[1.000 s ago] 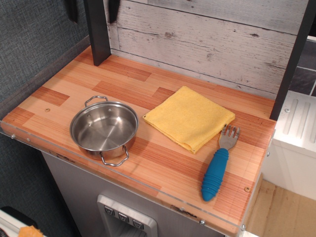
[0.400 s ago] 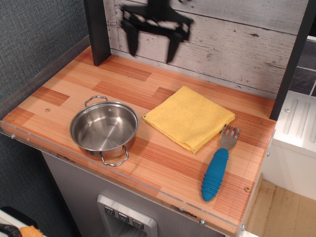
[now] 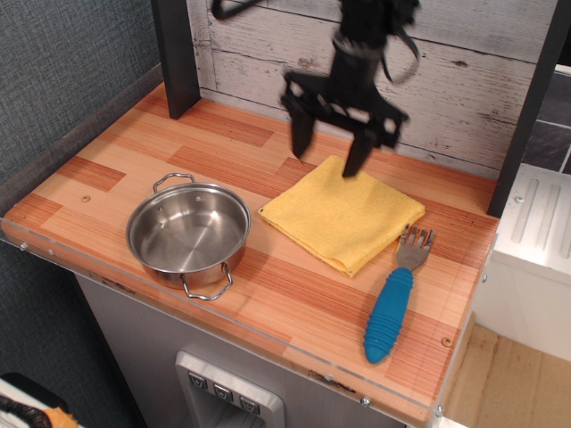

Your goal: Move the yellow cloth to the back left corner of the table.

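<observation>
The yellow cloth lies folded and flat on the right half of the wooden table, between the steel pot and the fork. My black gripper hangs above the cloth's back corner, blurred by motion. Its two fingers are spread wide apart and hold nothing. The fingertips are a little above the cloth's back edge.
A steel pot with two loop handles stands at the front left. A fork with a blue handle lies right of the cloth. A dark post stands in the back left corner. Whitewashed boards back the table.
The gripper has come down and to the right from the top of the view, from in front of the back wall to just above the cloth's back corner. Cloth, pot and fork have not moved.
</observation>
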`<state>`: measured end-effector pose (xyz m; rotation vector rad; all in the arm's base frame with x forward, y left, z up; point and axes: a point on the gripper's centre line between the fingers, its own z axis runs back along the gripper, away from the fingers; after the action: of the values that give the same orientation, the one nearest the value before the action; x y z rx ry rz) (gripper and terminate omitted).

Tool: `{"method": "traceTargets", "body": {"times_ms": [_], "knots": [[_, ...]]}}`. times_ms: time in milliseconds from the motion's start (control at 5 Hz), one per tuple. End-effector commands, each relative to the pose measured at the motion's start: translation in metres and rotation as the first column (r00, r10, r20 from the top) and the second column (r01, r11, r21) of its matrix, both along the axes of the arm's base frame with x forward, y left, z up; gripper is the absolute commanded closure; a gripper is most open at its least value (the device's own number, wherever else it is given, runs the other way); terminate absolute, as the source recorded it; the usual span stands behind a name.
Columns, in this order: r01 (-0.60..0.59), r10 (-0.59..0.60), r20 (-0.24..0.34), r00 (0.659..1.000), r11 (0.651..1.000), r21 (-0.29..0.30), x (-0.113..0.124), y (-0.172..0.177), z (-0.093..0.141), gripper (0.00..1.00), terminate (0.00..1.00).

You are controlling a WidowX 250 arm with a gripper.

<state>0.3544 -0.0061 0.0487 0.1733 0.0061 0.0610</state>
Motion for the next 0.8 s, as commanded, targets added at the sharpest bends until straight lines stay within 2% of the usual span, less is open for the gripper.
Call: {"method": "traceTargets", "body": {"times_ms": [0,200,600], "knots": [[0.084,-0.082,0.022,0.996,0.993,-0.083,-0.010,-0.018,-0.017,1.00,0.00],[0.101,-0.096,0.050,0.994,0.990,-0.095,-0.009,-0.020,-0.028,1.00,0.00],[0.065,-0.056,0.103,0.993,0.994,-0.092,-0.002,-0.005,-0.032,1.00,0.00]]}}
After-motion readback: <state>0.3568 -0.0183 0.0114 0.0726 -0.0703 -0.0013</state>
